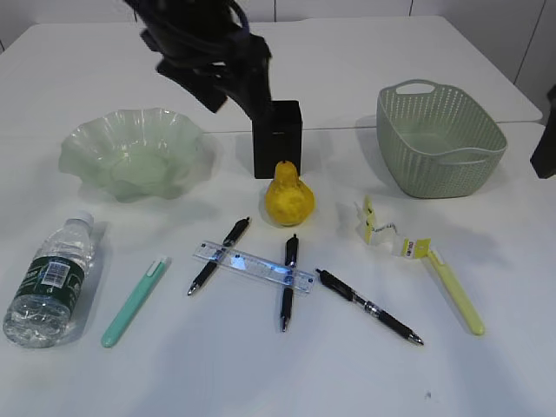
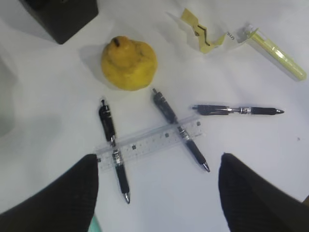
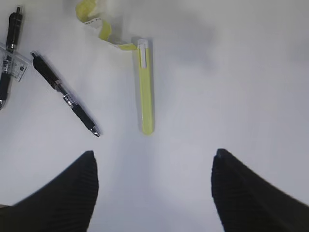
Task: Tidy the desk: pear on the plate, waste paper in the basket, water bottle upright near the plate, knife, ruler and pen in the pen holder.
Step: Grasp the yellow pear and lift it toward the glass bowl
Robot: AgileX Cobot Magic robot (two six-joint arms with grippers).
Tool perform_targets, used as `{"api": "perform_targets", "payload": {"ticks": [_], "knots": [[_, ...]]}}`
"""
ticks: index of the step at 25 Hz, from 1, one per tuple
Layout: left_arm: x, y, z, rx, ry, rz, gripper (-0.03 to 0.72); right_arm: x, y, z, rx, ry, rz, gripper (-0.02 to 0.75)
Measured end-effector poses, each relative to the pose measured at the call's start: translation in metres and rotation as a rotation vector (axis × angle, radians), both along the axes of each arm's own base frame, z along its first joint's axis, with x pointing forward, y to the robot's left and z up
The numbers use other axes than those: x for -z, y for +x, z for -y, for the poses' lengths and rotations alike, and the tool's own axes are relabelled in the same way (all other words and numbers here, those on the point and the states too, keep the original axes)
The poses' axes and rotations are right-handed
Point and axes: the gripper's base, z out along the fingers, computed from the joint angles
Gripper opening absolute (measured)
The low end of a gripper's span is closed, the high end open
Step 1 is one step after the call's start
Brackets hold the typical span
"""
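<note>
Exterior: pear (image 1: 289, 198) sits on the desk (image 1: 261, 365) just before the holder (image 1: 278, 139), ruler (image 1: 254, 266) across two pens. Left wrist: left gripper (image 2: 157, 191) spread wide, empty, above ruler (image 2: 149, 142). Right wrist: right gripper (image 3: 154, 186) wide, empty, over a yellow knife (image 3: 146, 87).

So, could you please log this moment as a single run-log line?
left gripper: open, empty, above ruler | right gripper: open, empty | pear: on desk, beside pen holder | water bottle: lying | plate: empty
</note>
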Motion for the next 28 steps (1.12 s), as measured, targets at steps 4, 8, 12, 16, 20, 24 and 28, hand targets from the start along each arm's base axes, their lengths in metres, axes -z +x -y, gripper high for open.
{"api": "perform_targets", "payload": {"ticks": [4,8,12,16,20,24,28], "knots": [[0.036,0.019,0.026,0.019,0.020,-0.043,0.565,0.004,0.003,0.000,0.023,0.012,-0.017,0.568],[0.068,0.037,0.036,0.016,0.041,-0.072,0.590,0.004,0.003,-0.001,0.032,0.019,-0.018,0.568],[0.083,0.051,0.044,0.004,0.029,-0.046,0.594,0.004,0.003,-0.002,0.034,0.029,-0.018,0.568],[0.093,0.060,0.049,-0.013,0.009,-0.019,0.594,0.004,0.003,-0.002,0.034,0.037,-0.018,0.568],[0.098,0.067,0.051,-0.027,-0.008,0.027,0.593,0.004,0.003,-0.002,0.035,0.039,-0.018,0.568],[0.097,0.071,0.052,-0.035,-0.017,0.071,0.593,0.004,0.003,-0.002,0.035,0.039,-0.018,0.568],[0.108,0.074,0.054,-0.038,-0.013,0.068,0.593,0.004,0.003,-0.002,0.037,0.040,-0.018,0.568]]}}
